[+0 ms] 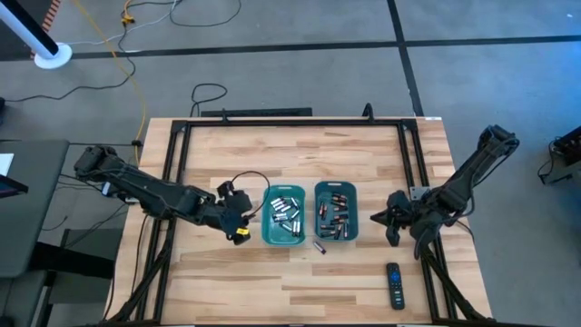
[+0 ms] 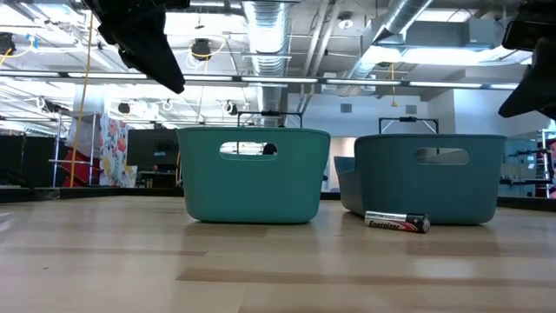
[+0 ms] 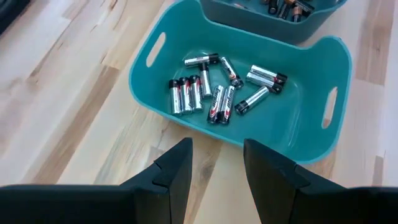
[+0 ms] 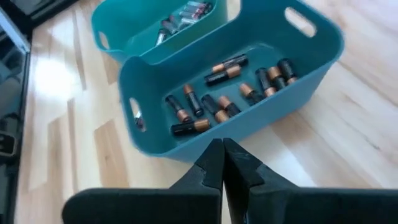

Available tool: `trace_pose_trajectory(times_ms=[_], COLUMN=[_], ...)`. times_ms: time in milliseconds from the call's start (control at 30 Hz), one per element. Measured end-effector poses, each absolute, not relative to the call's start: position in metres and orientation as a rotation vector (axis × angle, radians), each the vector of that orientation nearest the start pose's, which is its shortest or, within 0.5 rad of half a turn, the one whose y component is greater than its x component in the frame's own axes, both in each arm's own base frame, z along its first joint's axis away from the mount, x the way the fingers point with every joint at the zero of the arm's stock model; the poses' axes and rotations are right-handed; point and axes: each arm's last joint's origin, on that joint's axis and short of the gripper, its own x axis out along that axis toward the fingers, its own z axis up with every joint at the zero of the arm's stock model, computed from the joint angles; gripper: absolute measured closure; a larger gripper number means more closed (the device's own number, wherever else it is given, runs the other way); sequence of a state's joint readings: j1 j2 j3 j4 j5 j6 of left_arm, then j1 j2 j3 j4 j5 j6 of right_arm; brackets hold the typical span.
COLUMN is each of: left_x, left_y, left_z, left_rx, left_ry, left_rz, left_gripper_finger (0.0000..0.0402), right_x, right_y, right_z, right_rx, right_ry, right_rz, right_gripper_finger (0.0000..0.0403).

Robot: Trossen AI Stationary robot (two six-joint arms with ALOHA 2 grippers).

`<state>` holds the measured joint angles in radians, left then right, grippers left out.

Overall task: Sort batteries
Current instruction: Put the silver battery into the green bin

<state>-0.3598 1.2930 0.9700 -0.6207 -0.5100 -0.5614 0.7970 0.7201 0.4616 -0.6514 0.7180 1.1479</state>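
Nearest the low camera, one silvery battery with a black end lies on its side on the wooden table, just in front of the right teal bin. Left gripper hovers just beside the left teal bin, its two fingers spread apart with nothing between them. Inside that bin lie the silvery-white batteries, loosely clustered on the floor of the bin. Right gripper hangs near the outer side of the right bin, its fingers pressed together and holding nothing. That bin holds the dark batteries with copper-coloured ends, scattered across its bottom. Both bins stand side by side at the middle of the table, almost touching. Farther toward the table's near edge, on the right, rests a black remote control.
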Motion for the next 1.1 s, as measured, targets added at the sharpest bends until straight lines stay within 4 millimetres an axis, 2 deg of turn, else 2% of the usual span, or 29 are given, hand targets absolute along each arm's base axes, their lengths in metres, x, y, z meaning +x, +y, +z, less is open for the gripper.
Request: trace_pose_trajectory(times_ms=[167, 367, 533, 667, 767, 900, 1000, 1100], left_x=[0.239, 0.237, 0.232, 0.220, 0.202, 0.172, 0.154, 0.141], left_y=[-0.074, -0.073, -0.071, -0.067, -0.060, -0.049, -0.043, -0.039], left_z=[0.250, 0.225, 0.212, 0.213, 0.214, 0.214, 0.216, 0.220], left_rx=[-0.098, -0.113, -0.093, -0.058, -0.051, -0.094, -0.136, -0.162], left_ry=[0.787, 0.761, 0.782, 0.767, 0.729, 0.654, 0.582, 0.520], left_rz=[0.406, 0.398, 0.399, 0.381, 0.362, 0.344, 0.314, 0.286], left_gripper_finger=[0.0264, 0.0264, 0.0264, 0.0264, 0.0264, 0.0264, 0.0264, 0.0264], right_x=[0.105, 0.115, 0.127, 0.133, 0.137, 0.150, 0.171, 0.197], right_y=[0.085, 0.101, 0.132, 0.168, 0.196, 0.229, 0.249, 0.260], right_z=[0.219, 0.239, 0.252, 0.259, 0.254, 0.237, 0.224, 0.213], right_rx=[0.503, 0.476, 0.437, 0.463, 0.533, 0.621, 0.651, 0.659], right_ry=[0.618, 0.739, 0.916, 0.941, 0.933, 0.912, 0.914, 0.913], right_rz=[-0.252, -0.325, -0.431, -0.474, -0.526, -0.602, -0.616, -0.661], right_gripper_finger=[0.0397, 0.0400, 0.0402, 0.0402, 0.0402, 0.0402, 0.0402, 0.0402])
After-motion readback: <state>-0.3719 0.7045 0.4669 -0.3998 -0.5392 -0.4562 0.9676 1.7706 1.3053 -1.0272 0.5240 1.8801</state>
